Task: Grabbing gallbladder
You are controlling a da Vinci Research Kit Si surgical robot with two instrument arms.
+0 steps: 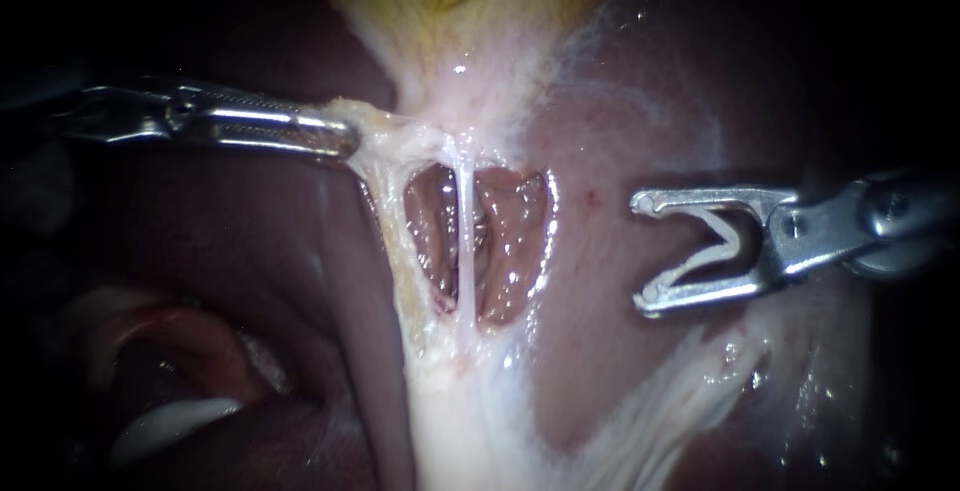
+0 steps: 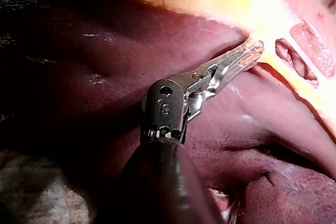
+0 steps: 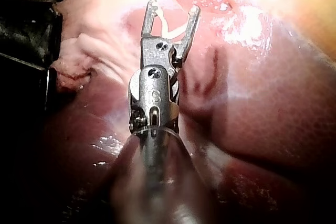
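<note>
The pale yellow, soft-walled gallbladder (image 1: 450, 11) is lying at the far end of the field, narrowing into a whitish, glistening neck that is running down between lobes of the dark red-brown liver (image 1: 650, 101). My left instrument (image 1: 345, 138), a slim steel shaft with a ribbed claw, is reaching in from the left. Its claw is clenched on the pale fringe of the gallbladder's neck, and the tissue is drawing taut toward it.

Just below that grip, an opened window is showing a thin white tube (image 1: 466, 241) crossing wet pink tissue. My right instrument (image 1: 642, 251), with a forked metal claw, is hovering over the liver beside that window, apart from the tube. Its claw is spread wide and is holding an open white clip.

As I am reading it, the grab is essentially made, though only a small bite of tissue is showing in the left claw. What is remaining is confirming that the hold is firm; the right instrument is taking no part in the grasp.
</note>
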